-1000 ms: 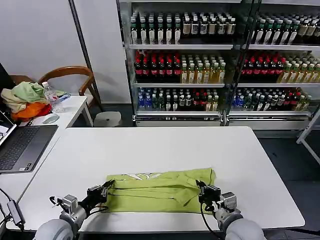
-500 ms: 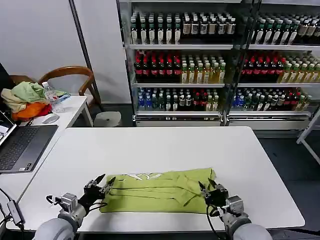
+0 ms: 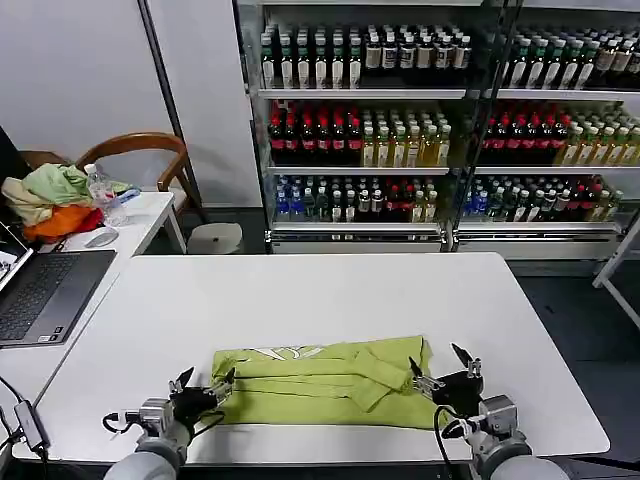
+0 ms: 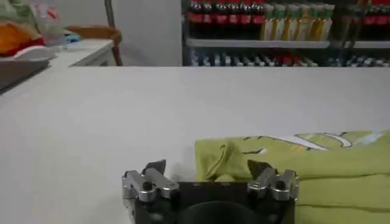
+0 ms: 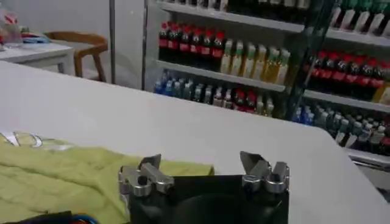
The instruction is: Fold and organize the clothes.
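Observation:
The lime yellow-green T-shirt (image 3: 325, 384) lies folded into a long band near the white table's front edge, a strip of white print showing along its far left side. My left gripper (image 3: 205, 382) stands open at the band's left end, with the shirt's bunched corner (image 4: 222, 159) just ahead of its fingers and nothing held. My right gripper (image 3: 445, 366) is open at the band's right end, off the cloth, and the shirt (image 5: 67, 176) lies to one side of its jaws. Both arms reach in low from the front edge.
The white table (image 3: 330, 300) has bare room behind the shirt. A laptop (image 3: 40, 290) sits on a side desk at the left, with a heap of garments (image 3: 55, 200), a water bottle and a chair behind. Drink shelves (image 3: 440, 120) fill the back.
Both grippers have let go of the shirt's ends, opened and drawn back toward the front edge. The band has settled flat on the table.

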